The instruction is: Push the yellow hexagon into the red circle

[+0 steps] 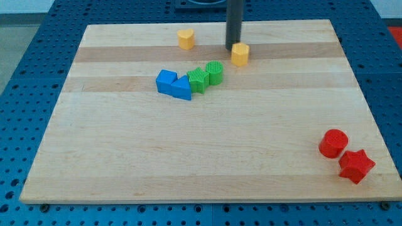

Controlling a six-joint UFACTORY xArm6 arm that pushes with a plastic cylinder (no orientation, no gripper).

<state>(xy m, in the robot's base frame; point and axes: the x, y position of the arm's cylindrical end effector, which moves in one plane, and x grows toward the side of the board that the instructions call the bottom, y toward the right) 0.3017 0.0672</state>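
The yellow hexagon (240,54) sits near the view's top, a little right of centre. My tip (232,49) is right against its upper left side, with the dark rod rising straight up out of the view. The red circle (333,143) stands far off at the view's lower right, next to a red star (356,166).
A second yellow block (185,39), heart-like in shape, lies to the left of my tip near the top edge. Two green blocks (206,76) and two blue blocks (174,85) form a touching row below and left of the hexagon. The wooden board (201,157) rests on a blue perforated table.
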